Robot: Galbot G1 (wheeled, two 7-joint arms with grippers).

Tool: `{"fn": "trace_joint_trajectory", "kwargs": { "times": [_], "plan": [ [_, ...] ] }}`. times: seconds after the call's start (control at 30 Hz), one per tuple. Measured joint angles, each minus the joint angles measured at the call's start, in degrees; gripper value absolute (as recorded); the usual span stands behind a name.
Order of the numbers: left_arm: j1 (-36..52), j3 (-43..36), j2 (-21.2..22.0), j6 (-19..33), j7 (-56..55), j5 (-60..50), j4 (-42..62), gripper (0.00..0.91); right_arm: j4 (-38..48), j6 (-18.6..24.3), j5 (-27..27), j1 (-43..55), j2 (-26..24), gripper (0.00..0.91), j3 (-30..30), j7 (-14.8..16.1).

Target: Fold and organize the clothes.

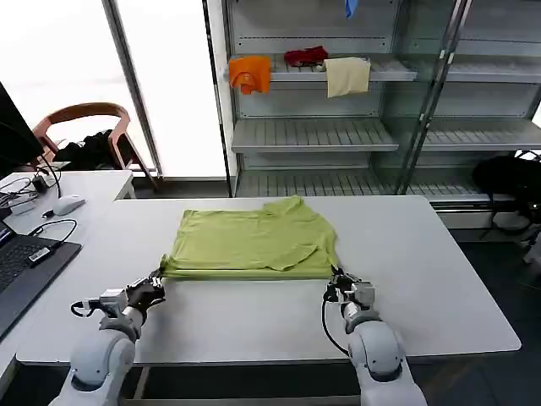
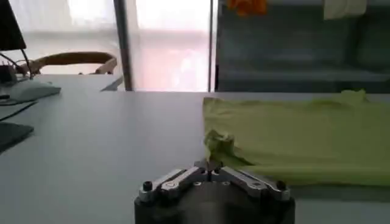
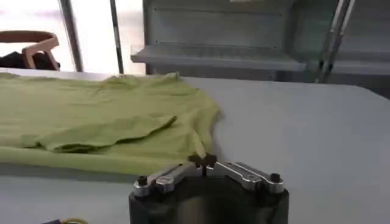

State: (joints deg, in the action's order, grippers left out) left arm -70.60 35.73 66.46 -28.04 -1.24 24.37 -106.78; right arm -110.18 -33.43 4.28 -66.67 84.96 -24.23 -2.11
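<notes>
While folded T-shirt lies mid-table toward the far edge, left gripper pinched closed on its near left corner, right gripper pinched closed on its near right corner, white table.

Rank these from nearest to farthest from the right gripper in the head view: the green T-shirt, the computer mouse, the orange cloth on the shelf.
From the right gripper:
1. Green T-shirt, its near right corner right at the fingertips.
2. Orange cloth, far back on the upper shelf.
3. Computer mouse, far left on the side desk, though close to call with the cloth.
</notes>
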Motion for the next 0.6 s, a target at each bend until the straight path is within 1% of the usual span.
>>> {"fn": "trace_joint_trajectory", "kwargs": {
  "times": [0.2,0.4,0.43,0.47,0.6],
  "plan": [
    [-6.2,4.1,-0.9,0.1,2.9,1.7,-4.6,0.000,-5.9,0.0,1.1,-5.5,-1.0,0.000,0.8,-0.7],
    [-12.8,6.8,-1.0,0.5,4.2,3.0,-9.4,0.010,-11.4,0.0,0.8,-11.8,-1.3,0.000,2.0,-1.1],
    [-13.8,7.0,-1.0,0.6,4.2,3.0,-10.0,0.071,-11.9,0.0,0.8,-12.5,-1.2,0.000,2.1,-1.2],
    [-14.5,7.1,-0.9,0.8,4.3,3.1,-10.4,0.907,-12.4,0.0,0.6,-13.2,-1.2,0.000,2.1,-1.4],
    [-16.4,7.1,-0.4,1.4,4.3,3.3,-11.3,0.907,-13.8,0.1,0.3,-15.5,-1.2,0.000,2.1,-1.7]
  ]
}}
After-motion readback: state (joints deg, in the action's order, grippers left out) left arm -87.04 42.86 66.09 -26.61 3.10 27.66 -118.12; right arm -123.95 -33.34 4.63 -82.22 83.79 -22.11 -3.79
